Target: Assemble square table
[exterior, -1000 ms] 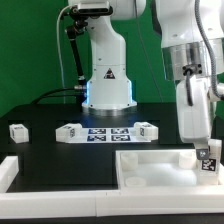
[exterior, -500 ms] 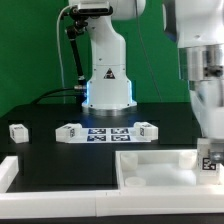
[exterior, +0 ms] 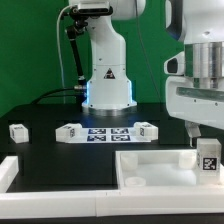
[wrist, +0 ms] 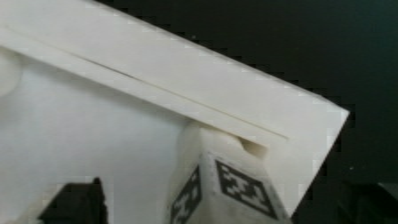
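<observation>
Two fingers of the end effector point(exterior: 207, 134) stand wide apart, gripping nothing, on either side of an upright tagged leg point(exterior: 208, 156). It stands at the square slab's point(exterior: 150, 165) corner on the exterior view's right. A loose leg point(exterior: 17, 131) lies well apart on the table point(exterior: 45, 150).

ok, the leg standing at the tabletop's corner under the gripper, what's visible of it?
The leg is a short white block, plastic by its look, with black-and-white square tags on two visible faces. It stands upright at the corner of the tabletop on the exterior view's right, against the raised rim. The open jaws flank it, apart from it. Whether it sits in a socket cannot be told.
</observation>
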You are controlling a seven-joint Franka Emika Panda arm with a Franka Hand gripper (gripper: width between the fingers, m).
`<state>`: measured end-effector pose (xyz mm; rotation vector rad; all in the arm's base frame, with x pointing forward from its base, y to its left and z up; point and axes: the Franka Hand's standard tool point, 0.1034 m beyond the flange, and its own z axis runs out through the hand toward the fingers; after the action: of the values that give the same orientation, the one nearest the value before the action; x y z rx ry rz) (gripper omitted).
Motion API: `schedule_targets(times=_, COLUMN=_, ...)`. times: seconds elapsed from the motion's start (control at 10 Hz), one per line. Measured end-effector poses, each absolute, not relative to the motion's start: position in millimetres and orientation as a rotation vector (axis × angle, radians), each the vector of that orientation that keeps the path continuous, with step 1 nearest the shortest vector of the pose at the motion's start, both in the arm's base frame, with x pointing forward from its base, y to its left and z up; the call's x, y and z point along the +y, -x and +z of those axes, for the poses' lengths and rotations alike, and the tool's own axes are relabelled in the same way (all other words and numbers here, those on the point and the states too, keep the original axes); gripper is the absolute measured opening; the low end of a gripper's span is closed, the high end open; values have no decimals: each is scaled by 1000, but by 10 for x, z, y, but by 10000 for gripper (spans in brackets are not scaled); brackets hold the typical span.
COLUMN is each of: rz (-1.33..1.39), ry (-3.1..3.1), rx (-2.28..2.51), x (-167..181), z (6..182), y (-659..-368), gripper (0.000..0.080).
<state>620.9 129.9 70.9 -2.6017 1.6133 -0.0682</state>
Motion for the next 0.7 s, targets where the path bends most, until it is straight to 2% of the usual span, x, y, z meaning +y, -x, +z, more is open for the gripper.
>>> schedule_targets(times=0.3, rz=-126, ry=2946, rx=880, x=1195, z=739, y=-6274, gripper=648)
schedule_targets(times=0.6, rz=-172, ry=3007, rx=673, x=1173, z=681, y=-6240, gripper=648)
schedule_targets(times=0.7, rz=-171, ry=3002, rx=697, x=1173, z=678, y=-6239, gripper=529)
